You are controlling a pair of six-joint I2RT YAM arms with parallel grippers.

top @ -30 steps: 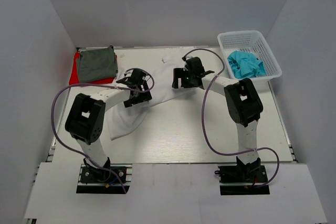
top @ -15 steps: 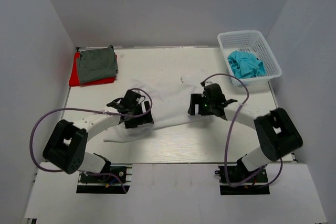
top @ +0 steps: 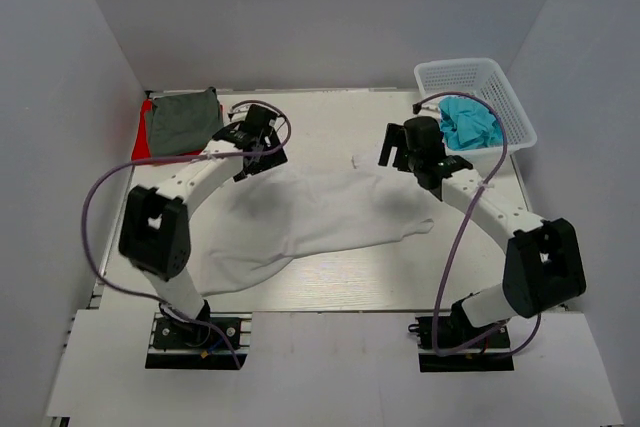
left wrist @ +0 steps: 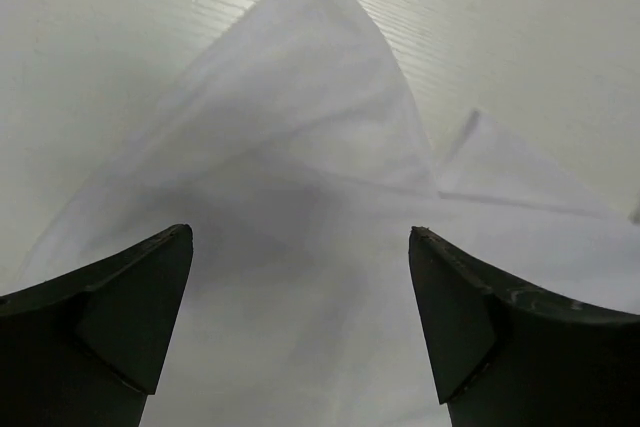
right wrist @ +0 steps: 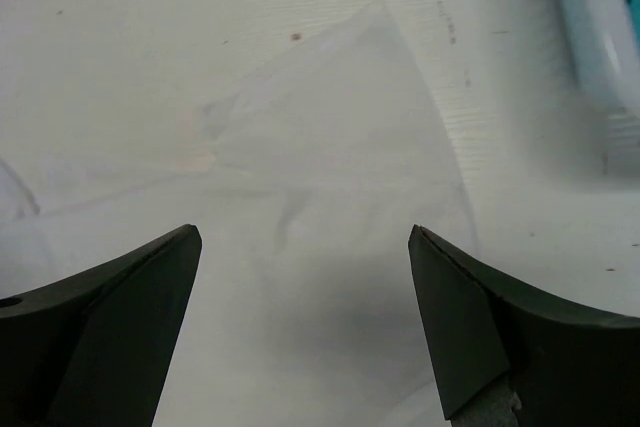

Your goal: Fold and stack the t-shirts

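With my left gripper (left wrist: 300,242) and right gripper (right wrist: 305,242) both spread open and empty over the white shirt (top: 300,217) lying mid-table (top: 340,292), I judged it limp, light cloth, best pinched at its far corners.

I am looking at a white table (top: 330,117) that is standing inside a plain pale grey booth. A back wall (top: 320,17), a left wall (top: 60,127) and a right wall (top: 595,127) are closing it in. Soft, even light is lying on everything.
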